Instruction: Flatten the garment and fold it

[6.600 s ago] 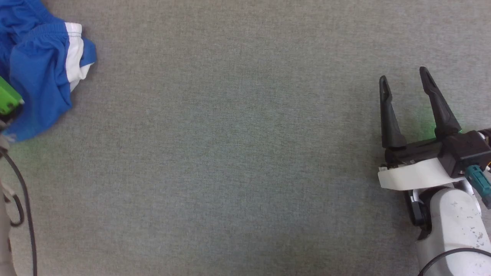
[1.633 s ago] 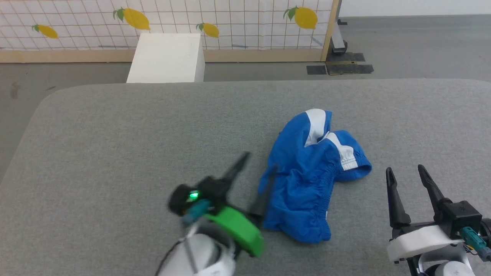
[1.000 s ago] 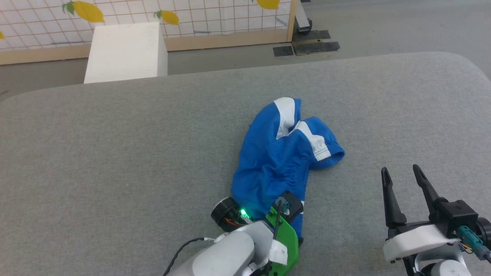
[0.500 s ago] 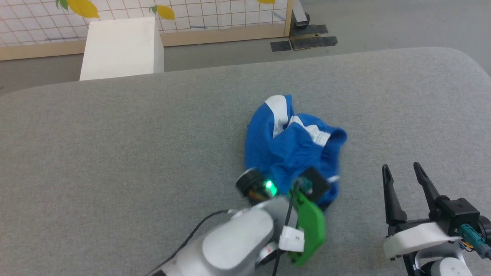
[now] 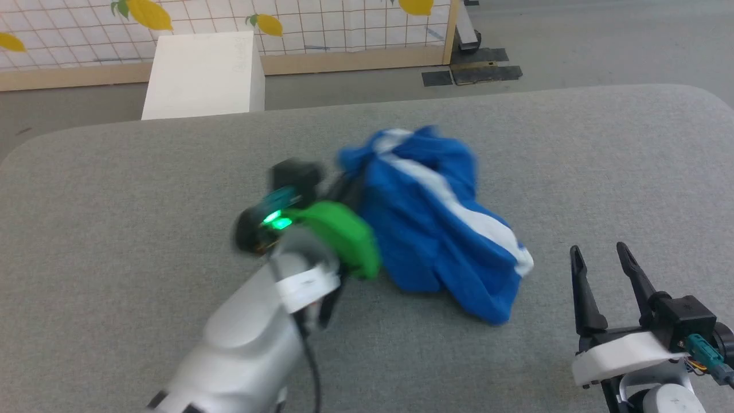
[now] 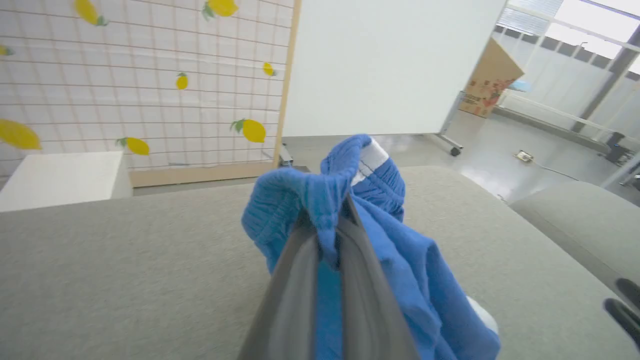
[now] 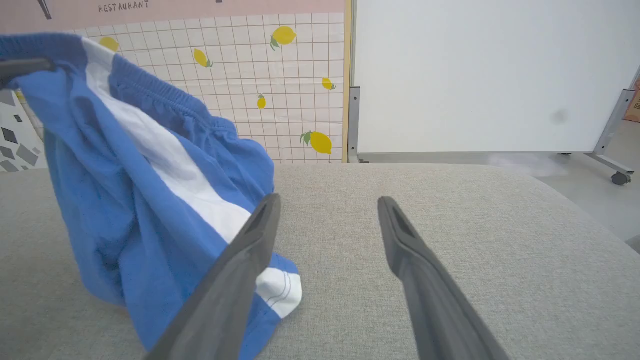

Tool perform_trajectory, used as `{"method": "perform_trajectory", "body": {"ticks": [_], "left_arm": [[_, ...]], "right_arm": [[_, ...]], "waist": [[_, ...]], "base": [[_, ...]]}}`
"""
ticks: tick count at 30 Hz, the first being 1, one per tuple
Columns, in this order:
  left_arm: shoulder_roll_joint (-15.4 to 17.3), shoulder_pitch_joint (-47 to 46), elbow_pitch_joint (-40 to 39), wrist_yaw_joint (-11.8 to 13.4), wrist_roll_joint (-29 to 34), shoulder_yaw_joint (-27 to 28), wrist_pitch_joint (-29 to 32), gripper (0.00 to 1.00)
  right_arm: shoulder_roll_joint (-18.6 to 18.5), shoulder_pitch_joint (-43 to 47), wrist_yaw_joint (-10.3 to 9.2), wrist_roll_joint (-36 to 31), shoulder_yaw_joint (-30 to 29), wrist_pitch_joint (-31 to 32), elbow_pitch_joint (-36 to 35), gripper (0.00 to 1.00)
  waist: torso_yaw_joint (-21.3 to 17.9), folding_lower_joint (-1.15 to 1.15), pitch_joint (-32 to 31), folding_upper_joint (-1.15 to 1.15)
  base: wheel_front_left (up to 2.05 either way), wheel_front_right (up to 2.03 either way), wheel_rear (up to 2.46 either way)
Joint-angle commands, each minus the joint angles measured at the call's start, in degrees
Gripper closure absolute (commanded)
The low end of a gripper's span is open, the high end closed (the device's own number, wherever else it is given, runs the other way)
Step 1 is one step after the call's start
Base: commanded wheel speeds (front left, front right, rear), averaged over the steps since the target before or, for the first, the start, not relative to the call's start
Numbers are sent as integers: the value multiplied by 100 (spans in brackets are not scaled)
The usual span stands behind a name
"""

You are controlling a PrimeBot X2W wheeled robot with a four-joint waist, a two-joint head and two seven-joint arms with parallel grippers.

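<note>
Grey fabric-covered worktop (image 5: 114,189): bright blue thin shorts with white side stripe (image 5: 424,218) hang bunched, hem end resting on it. Left hand (image 6: 330,225) clenched on waistband; right hand (image 5: 597,250) released, nearby. Suggest right pinches the waistband's other side, then spread taut.

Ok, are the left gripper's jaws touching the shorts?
Touching. The left wrist view shows the left gripper shut on the shorts, blue waistband fabric pinched between its jaws.

There is one pair of blue shorts (image 5: 436,229) on one grey padded table (image 5: 114,201). Two grippers show, the left gripper (image 6: 327,225) and the right gripper (image 5: 598,252). One white box (image 5: 200,74) stands beyond.
</note>
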Motion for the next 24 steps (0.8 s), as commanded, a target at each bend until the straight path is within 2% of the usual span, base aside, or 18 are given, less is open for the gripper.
{"method": "perform_trajectory", "body": {"ticks": [1,6,12,13,14,15,20,24], "left_arm": [[174,275,99,157,-95,126,-47,100],[648,1127,286,609,-402,429,85,100],[867,2014,66,814,-685,390,460,100],[878,2151,-1,836,-757,371,573,97],[886,2240,-83,829,-802,361,621,54],[890,2313,-185,821,-845,389,593,0],[918,2634,-852,541,-929,634,-23,0],[966,2778,-1401,399,-518,1021,-300,0]], "right_arm": [[1,-7,35,32,-10,-37,-19,0],[1,10,35,10,-43,-31,-44,0],[1,20,35,-22,-60,5,-93,0],[1,18,35,-24,-56,10,-96,0],[1,18,35,-23,-53,13,-98,0],[1,19,35,-22,-47,16,-101,0],[1,38,35,-29,3,46,-155,0],[1,32,35,-27,62,100,-277,0]], "waist": [[42,0,-14,0],[152,0,-10,0],[315,0,18,0],[338,0,17,0],[359,0,14,0],[377,0,9,0],[474,0,-61,0],[539,0,-103,0]], "base": [[0,0,0],[0,0,0],[0,0,0],[0,0,0],[0,0,0],[0,0,0],[0,0,0],[0,0,0]]}}
